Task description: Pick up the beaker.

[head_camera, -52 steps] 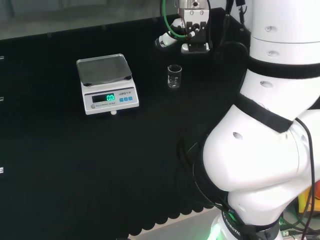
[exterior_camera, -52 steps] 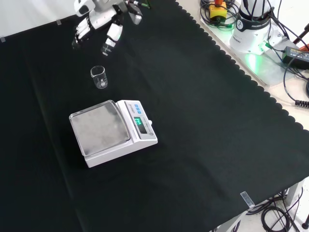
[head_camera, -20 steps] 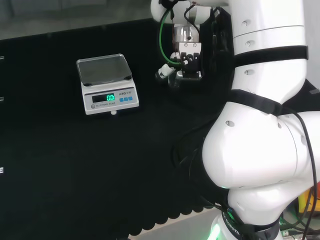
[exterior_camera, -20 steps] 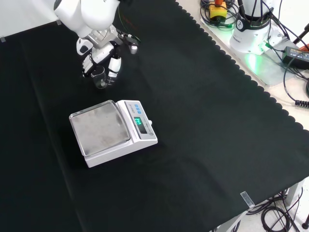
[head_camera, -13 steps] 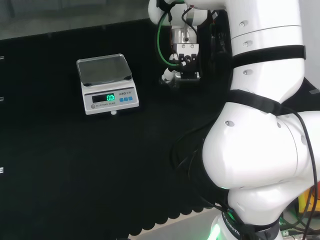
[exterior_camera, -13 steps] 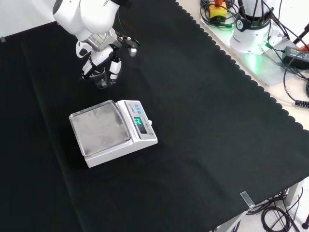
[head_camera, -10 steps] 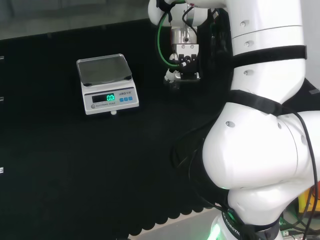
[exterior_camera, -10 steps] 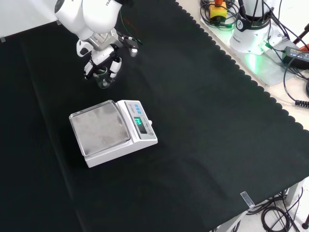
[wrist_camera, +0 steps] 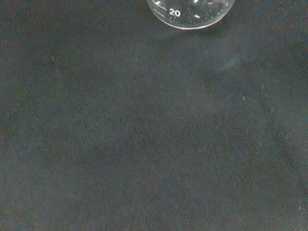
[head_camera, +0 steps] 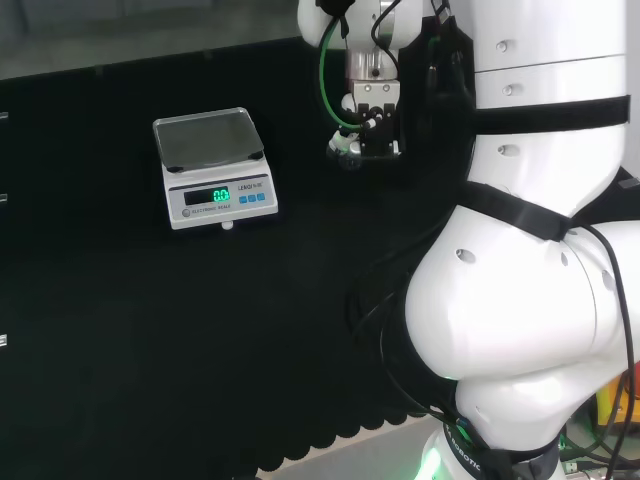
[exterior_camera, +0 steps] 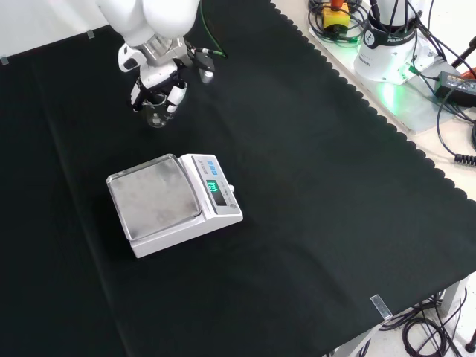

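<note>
I have the black and white hand (exterior_camera: 158, 88) curled around the small clear glass beaker (exterior_camera: 156, 114), which sits just beyond the white digital scale with its steel pan (exterior_camera: 172, 204) in the front view. The wrist view shows the beaker's base over the black cloth (wrist_camera: 144, 144), and it has left the cloth. By my reckoning the grasp is made and carrying it to the scale remains.
</note>
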You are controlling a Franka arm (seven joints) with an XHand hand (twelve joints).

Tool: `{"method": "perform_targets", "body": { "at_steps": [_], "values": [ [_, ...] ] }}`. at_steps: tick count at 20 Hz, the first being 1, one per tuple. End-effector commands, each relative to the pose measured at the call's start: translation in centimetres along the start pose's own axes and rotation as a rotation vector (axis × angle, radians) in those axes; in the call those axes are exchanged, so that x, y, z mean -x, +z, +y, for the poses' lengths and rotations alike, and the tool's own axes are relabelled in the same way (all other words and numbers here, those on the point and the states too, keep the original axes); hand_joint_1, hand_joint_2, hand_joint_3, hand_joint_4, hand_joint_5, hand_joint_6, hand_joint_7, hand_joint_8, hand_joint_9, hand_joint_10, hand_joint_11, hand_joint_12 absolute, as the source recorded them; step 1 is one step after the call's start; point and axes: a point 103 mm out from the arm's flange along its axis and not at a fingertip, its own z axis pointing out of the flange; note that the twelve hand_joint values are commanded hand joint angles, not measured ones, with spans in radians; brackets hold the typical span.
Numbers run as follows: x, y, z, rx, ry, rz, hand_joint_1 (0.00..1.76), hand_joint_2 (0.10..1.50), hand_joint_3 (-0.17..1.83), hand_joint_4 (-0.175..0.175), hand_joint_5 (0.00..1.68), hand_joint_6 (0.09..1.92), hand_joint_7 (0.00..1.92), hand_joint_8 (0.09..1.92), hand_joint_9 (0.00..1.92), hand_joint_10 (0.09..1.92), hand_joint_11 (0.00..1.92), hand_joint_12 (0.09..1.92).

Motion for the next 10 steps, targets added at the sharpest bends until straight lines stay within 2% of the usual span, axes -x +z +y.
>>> {"method": "perform_targets", "body": {
  "at_steps": [1,6,10],
  "values": [
    [-0.8,-1.2,-0.1,-0.001,-0.011,-0.013,1.21,1.16,-0.17,-0.175,0.60,0.77,0.93,0.91,1.25,0.58,1.36,0.80],
    [-1.6,-3.2,-0.2,-0.047,-0.036,-0.051,1.21,1.15,-0.17,-0.175,0.62,0.80,0.96,0.93,1.26,0.60,1.38,0.81],
    [-2.0,-5.0,-0.6,-0.077,-0.048,-0.055,1.20,1.14,-0.17,-0.175,0.62,0.80,0.97,0.93,1.27,0.60,1.39,0.81]
  ]
}}
